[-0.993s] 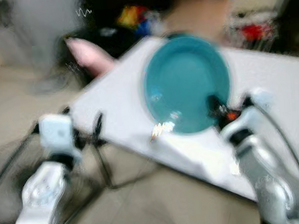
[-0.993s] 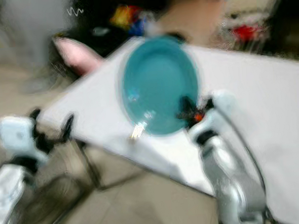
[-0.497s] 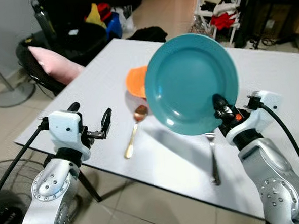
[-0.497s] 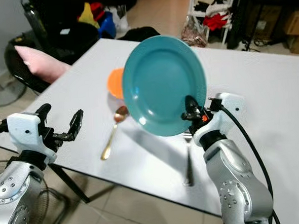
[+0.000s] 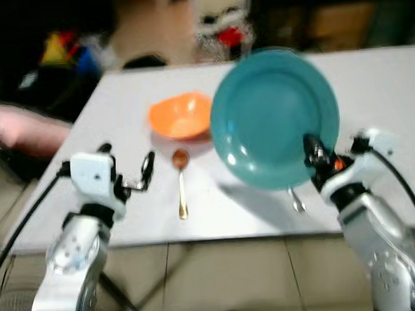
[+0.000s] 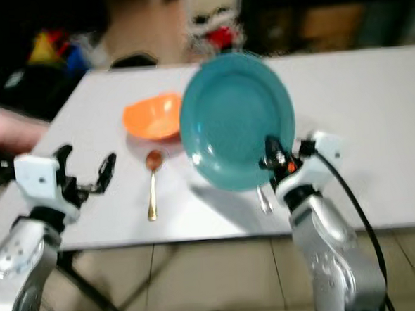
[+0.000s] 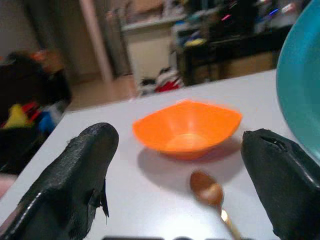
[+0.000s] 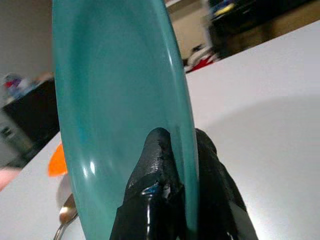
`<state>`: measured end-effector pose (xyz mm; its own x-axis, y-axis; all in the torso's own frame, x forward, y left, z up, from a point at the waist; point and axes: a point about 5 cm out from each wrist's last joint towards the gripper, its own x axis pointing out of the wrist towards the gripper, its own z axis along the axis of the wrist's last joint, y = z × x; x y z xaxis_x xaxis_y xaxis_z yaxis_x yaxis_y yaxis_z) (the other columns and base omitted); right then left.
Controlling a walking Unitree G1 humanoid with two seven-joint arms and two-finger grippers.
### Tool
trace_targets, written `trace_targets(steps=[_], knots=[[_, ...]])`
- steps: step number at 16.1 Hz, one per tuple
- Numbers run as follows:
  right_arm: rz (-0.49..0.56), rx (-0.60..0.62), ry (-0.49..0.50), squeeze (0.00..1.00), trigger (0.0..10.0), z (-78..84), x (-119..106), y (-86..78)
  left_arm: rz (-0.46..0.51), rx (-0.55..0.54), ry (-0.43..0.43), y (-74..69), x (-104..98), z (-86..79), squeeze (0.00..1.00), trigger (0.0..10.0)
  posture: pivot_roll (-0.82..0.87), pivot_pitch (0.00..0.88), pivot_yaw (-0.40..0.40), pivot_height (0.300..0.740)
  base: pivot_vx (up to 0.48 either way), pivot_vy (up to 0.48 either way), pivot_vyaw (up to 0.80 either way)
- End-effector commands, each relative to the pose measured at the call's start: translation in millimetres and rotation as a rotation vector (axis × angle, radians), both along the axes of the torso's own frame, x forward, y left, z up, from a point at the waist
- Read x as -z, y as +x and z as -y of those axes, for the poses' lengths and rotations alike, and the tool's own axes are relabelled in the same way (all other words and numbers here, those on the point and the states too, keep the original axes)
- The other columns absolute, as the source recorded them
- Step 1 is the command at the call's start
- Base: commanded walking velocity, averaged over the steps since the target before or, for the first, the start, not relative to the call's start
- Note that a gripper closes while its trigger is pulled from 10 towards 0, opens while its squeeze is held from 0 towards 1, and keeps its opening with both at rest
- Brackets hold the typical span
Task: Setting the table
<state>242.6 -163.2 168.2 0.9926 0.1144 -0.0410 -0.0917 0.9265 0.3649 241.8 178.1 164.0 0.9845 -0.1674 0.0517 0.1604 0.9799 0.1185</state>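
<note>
A teal plate [image 5: 272, 116] is held tilted up above the white table [image 5: 394, 95], with my right gripper [image 5: 313, 151] shut on its lower rim; the rim is pinched between the fingers [image 8: 160, 175]. An orange bowl [image 5: 180, 116] sits on the table to the plate's left, with a gold spoon [image 5: 181, 185] in front of it. A fork's end [image 5: 295, 199] pokes out below the plate. My left gripper [image 5: 128, 176] hovers open near the table's front left edge, its fingers [image 7: 75, 175] framing the orange bowl [image 7: 186, 127] and spoon [image 7: 210, 192].
Tiled floor [image 5: 222, 281] lies in front of the table. A pink cushion [image 5: 15, 128] on a dark chair stands to the left. Blurred clutter, bags and shelves [image 5: 220, 24] fill the room behind the table.
The camera has swung, so the table's front edge now runs level across the view and the picture is blurred. The plate stays in the right gripper; the left gripper stays open.
</note>
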Motion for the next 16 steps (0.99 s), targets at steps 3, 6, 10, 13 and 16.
trace_targets(steps=[3, 6, 10, 13, 16], knots=[[0.021, -0.082, 0.006, 0.00, 10.0, -11.4, -7.9, 4.5, -0.006, -0.034, 0.013, -2.5, 1.5, -3.5, 0.00, 10.0, -0.15, 0.000, 0.076, 0.740, 0.000, -0.404, -0.25], [-0.066, -0.146, 0.049, 0.00, 10.0, -11.3, -2.9, 11.3, -0.028, -0.019, -0.026, -8.8, 4.5, 5.5, 0.00, 10.0, -0.15, 0.000, 0.068, 0.740, 0.000, 0.000, 0.00], [-0.254, -0.211, 0.203, 0.00, 10.0, -10.8, 13.4, 17.6, -0.042, 0.000, -0.029, -9.0, 6.8, 8.2, 0.00, 10.0, -0.15, 0.000, 0.063, 0.740, 0.000, 0.000, 0.00], [-0.307, -0.269, 0.371, 0.00, 10.0, -13.6, 14.7, 23.0, -0.055, 0.043, -0.032, -11.3, 6.6, 9.9, 0.00, 10.0, -0.15, 0.000, 0.064, 0.740, 0.000, 0.000, 0.00], [-0.361, -0.243, 0.433, 0.00, 10.0, -11.3, 14.6, 35.1, -0.102, 0.235, -0.081, -23.3, 5.2, 23.3, 0.00, 10.0, -0.14, 0.000, 0.056, 0.740, 0.000, 0.000, 0.00]])
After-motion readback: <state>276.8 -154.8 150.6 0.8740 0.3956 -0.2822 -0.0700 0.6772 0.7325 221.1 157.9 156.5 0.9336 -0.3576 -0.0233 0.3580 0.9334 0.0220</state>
